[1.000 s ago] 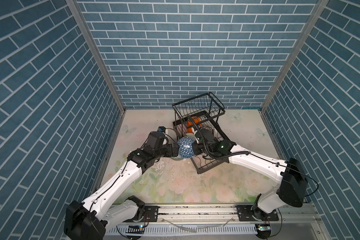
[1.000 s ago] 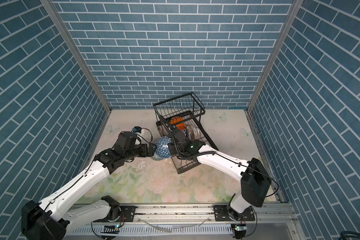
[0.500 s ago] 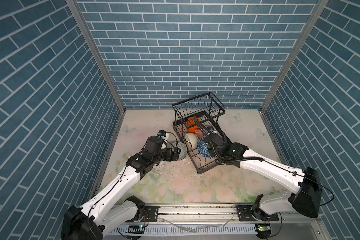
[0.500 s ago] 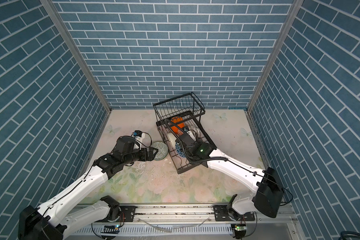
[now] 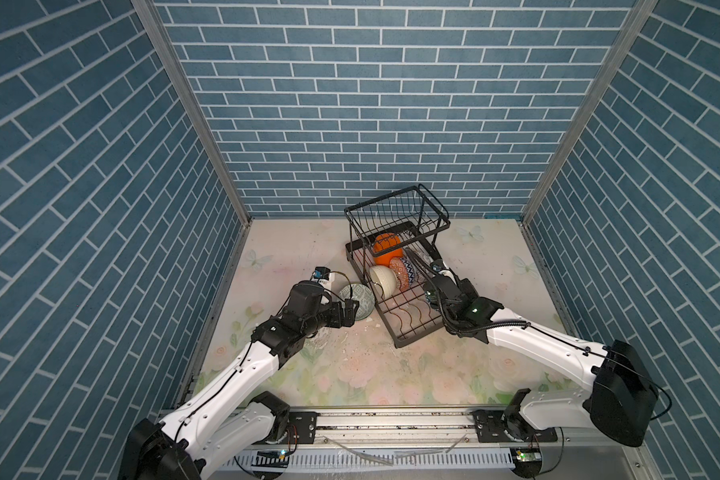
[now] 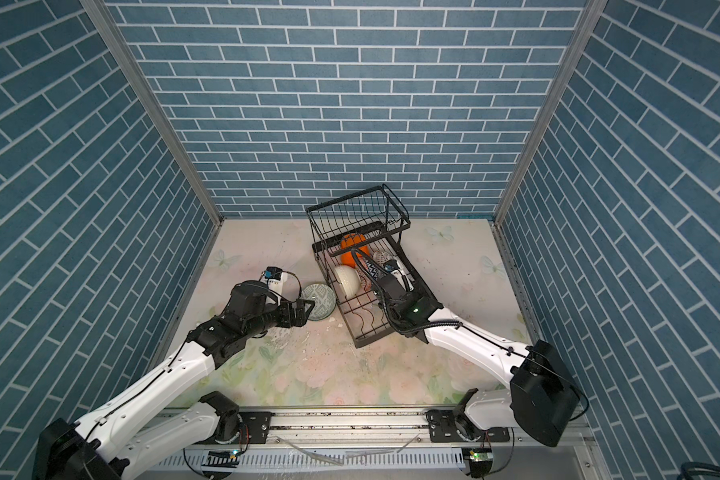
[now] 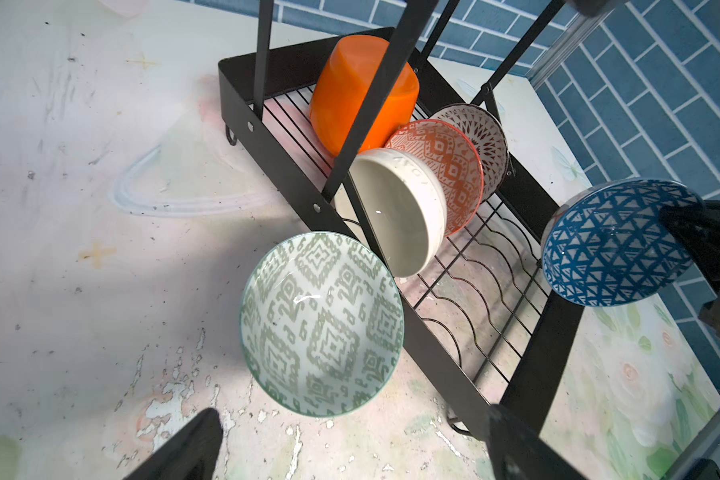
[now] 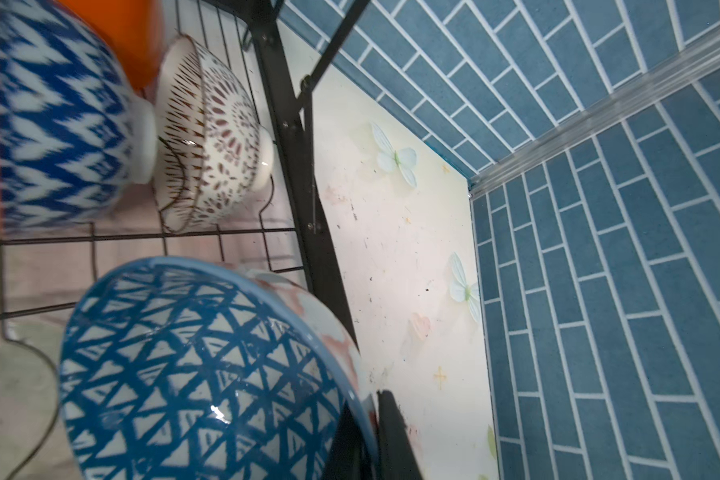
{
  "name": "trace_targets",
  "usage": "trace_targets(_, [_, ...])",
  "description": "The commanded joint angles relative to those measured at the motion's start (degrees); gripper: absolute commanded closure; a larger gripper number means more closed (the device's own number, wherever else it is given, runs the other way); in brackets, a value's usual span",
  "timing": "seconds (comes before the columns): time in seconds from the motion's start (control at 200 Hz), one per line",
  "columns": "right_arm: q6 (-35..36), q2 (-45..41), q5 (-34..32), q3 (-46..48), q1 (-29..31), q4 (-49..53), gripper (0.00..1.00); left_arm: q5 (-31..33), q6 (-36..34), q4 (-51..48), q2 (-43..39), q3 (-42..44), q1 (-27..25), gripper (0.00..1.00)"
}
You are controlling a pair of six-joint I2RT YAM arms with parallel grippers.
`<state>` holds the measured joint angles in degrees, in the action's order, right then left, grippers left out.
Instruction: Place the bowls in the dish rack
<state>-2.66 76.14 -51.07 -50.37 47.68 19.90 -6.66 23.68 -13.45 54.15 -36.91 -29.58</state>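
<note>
Moved: blue triangle-patterned ceramic bowl (image 7: 616, 245), rim-clamped in right end effector (image 8: 371, 440), tilted for slotting; black wire dish rack (image 7: 283, 166) below; left end effector (image 7: 352, 419) open.

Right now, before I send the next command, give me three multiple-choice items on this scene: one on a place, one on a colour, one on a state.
1. Where is the grey-green bowl? A) on the table beside the dish rack B) inside it C) held in the air
2. In the right gripper, what colour patterns the held bowl? A) orange-red B) blue C) brown
3. How is the left gripper? A) shut on a bowl B) shut, empty C) open, empty
Key: 1 A, it sits outside the rack's rail; 2 B, blue triangles cover it; 3 C, its fingers stand apart, gripping nothing.
</note>
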Motion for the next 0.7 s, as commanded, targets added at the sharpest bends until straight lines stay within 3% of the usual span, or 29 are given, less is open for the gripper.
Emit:
trace_targets(0.0, [4.72, -1.38, -5.05, 2.23, -0.73, -7.8, 1.0, 2.51, -0.49, 3.12, -1.61, 1.45, 0.3, 0.0])
trace_targets(0.695, [19.91, 8.94, -13.71, 8.69, -2.42, -31.42, 1.0, -0.42, -1.56, 7.83, 0.85, 3.24, 3.4, 0.0])
